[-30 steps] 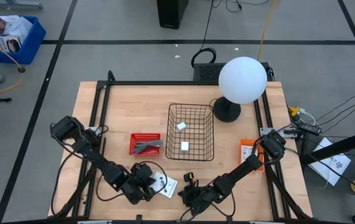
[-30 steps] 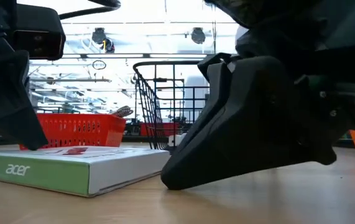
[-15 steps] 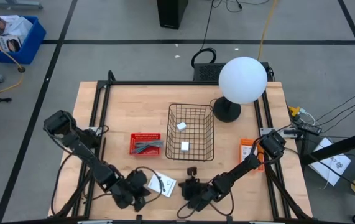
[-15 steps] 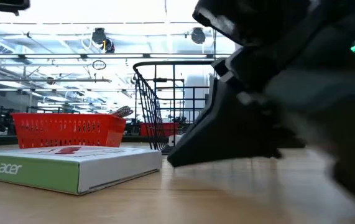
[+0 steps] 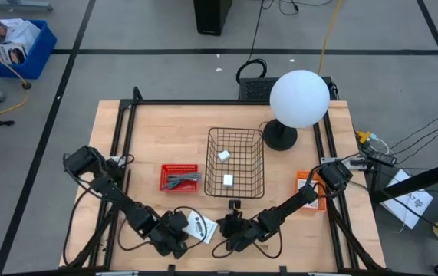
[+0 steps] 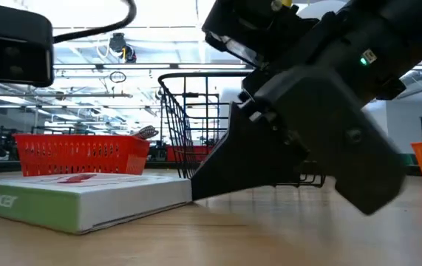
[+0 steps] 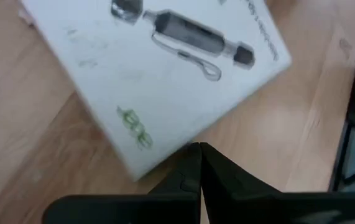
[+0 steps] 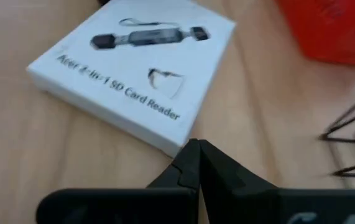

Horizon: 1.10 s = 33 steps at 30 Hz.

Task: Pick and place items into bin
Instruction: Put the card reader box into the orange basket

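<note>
A flat white Acer card-reader box lies flat on the table near its near edge; it also shows in the low view. My left gripper is shut, its tips at the box's left side. My right gripper is shut, its tips at the box's right corner. Two tiny white blocks lie in the black wire bin. A grey bent piece lies in a red basket. My left gripper's shut fingertips stand at the box's green-edged side, slanting down from the table's left; whether they touch it I cannot tell. My right gripper's shut fingertips meet the box's right-hand corner, slanting down from the table's right. The box lies flat on the table.
A lamp with a white globe stands at the far right, beside the wire bin. An orange packet lies at the right edge. A black frame runs along the table's sides. Bare wood lies left of the red basket.
My left gripper drew back toward the near left corner, then came back to the box's left side. My right gripper has gone toward the table's far side, up to the box's right corner. The box has shifted slightly toward the left.
</note>
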{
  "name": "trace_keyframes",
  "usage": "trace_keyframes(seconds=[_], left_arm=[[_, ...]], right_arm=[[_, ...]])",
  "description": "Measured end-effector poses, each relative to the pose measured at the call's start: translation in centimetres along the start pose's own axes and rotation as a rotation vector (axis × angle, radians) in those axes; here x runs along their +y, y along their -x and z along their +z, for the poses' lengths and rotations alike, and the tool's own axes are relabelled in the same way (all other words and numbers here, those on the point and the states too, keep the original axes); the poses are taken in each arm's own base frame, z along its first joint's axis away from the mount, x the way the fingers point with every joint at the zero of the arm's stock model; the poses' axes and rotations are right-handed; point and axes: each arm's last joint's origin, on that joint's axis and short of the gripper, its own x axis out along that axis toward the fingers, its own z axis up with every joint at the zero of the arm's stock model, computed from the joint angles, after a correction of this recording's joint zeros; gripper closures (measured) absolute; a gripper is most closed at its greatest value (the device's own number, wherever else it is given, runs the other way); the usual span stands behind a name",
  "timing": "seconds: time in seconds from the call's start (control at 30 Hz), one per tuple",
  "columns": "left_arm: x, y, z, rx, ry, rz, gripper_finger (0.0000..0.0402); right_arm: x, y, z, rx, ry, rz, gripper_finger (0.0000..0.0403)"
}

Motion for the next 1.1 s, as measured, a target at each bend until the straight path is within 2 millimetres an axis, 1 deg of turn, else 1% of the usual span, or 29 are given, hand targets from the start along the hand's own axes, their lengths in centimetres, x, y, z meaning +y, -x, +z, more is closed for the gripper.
trace_keyframes(seconds=[0.13,0.3,0.43,0.53,0.7,0.87,1.1], left_arm=[[0.4,-0.9,0.6,-0.006,0.050,0.020,0.0396],[0.6,-1.1,1.1,-0.032,0.056,0.035,0.0396],[0.9,-1.2,1.6,-0.057,0.043,0.054,0.0394],[1.0,-1.2,1.7,-0.063,0.047,0.058,0.0388],[0.8,-0.3,1.7,-0.091,0.026,0.055,0.0398],[0.3,0.4,1.8,-0.107,0.024,0.027,0.0388],[0.2,0.5,1.9,-0.106,0.029,0.018,0.0398]], right_arm=[[0.1,-0.1,0.3,-0.002,-0.021,0.069,0.0403],[0.9,0.2,0.9,-0.052,0.009,0.220,0.0403],[1.6,0.7,1.4,-0.108,0.034,0.293,0.0403],[1.7,0.8,1.4,-0.104,0.008,0.274,0.0403],[1.4,0.6,1.2,-0.086,0.001,0.231,0.0403],[1.4,0.6,1.1,-0.079,-0.006,0.232,0.0403],[1.4,0.6,1.0,-0.065,-0.013,0.232,0.0403]])
